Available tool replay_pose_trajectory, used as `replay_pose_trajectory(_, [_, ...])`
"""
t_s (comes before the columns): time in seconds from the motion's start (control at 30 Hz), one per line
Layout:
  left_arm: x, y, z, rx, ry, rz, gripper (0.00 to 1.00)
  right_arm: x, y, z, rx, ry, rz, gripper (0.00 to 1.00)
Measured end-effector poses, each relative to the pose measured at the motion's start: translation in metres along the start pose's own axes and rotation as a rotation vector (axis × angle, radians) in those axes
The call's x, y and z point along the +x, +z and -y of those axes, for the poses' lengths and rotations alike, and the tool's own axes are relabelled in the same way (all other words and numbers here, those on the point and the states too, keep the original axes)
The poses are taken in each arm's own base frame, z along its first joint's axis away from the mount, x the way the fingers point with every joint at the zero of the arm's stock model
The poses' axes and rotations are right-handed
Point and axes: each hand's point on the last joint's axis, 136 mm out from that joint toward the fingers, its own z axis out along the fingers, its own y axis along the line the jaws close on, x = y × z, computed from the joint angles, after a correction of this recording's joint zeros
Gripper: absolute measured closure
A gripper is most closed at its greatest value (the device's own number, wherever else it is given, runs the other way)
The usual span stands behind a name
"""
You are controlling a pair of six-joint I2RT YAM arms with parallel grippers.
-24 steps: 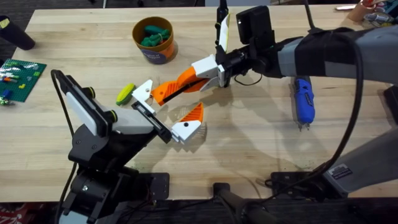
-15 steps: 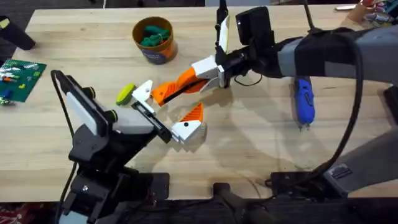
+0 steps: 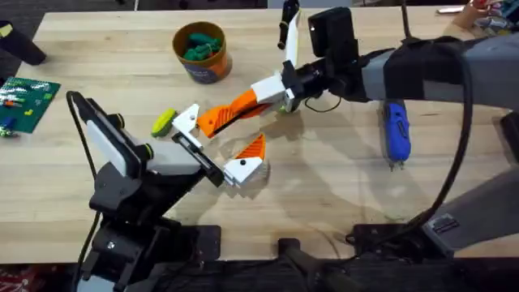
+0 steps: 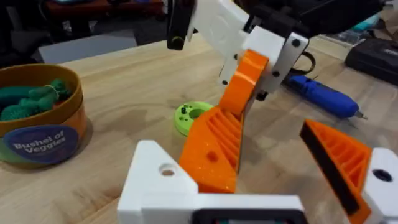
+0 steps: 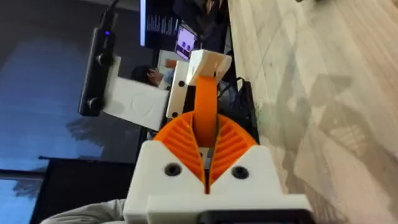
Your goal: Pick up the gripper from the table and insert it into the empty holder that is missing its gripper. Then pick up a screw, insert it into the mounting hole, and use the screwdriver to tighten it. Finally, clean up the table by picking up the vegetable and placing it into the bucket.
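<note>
My right gripper [image 3: 274,86] is shut on the loose gripper finger [image 3: 233,109], an orange ribbed piece; its far end rests against the white empty holder [image 3: 187,121] of my left gripper [image 3: 216,144]. The left gripper stands open, its one fitted orange-and-white finger [image 3: 246,161] apart from the holder. From the left wrist, the held piece [image 4: 225,134] leans onto the holder [image 4: 163,184]. The blue screwdriver [image 3: 396,132] lies at the right. The lime-yellow vegetable [image 3: 164,122] lies beside the holder. The orange bucket [image 3: 200,52] stands behind. I cannot make out a screw.
Dark green pieces fill the bucket [image 4: 41,129]. A lime-green disc with small holes [image 4: 189,117] lies on the table under the right gripper. A green building-brick plate [image 3: 24,101] sits at the left edge, and a black object [image 3: 20,42] at the far left corner.
The right gripper has shifted slightly away from me, tipping the held finger a little. Its far end stays at the holder. The left arm has not moved.
</note>
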Motion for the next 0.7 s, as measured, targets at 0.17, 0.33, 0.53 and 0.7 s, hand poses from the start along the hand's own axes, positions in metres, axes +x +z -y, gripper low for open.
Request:
replay_pose_trajectory(0.17, [0.0,0.0,0.001,0.005,0.0,0.0,0.011,-0.002,0.0,0.0,0.003,-0.03,0.007,0.979])
replay_pose_trajectory(0.33, [0.0,0.0,0.001,0.008,-0.001,-0.001,0.011,-0.004,0.002,0.002,0.018,0.021,0.017,0.978])
replay_pose_trajectory(0.53, [0.0,0.0,-0.005,-0.023,-0.008,0.0,0.011,-0.004,0.009,0.005,0.032,0.093,0.018,0.979])
replay_pose_trajectory(0.7, [0.001,0.0,-0.002,-0.005,-0.023,-0.004,0.011,0.0,0.017,0.014,0.032,0.15,0.001,0.979])
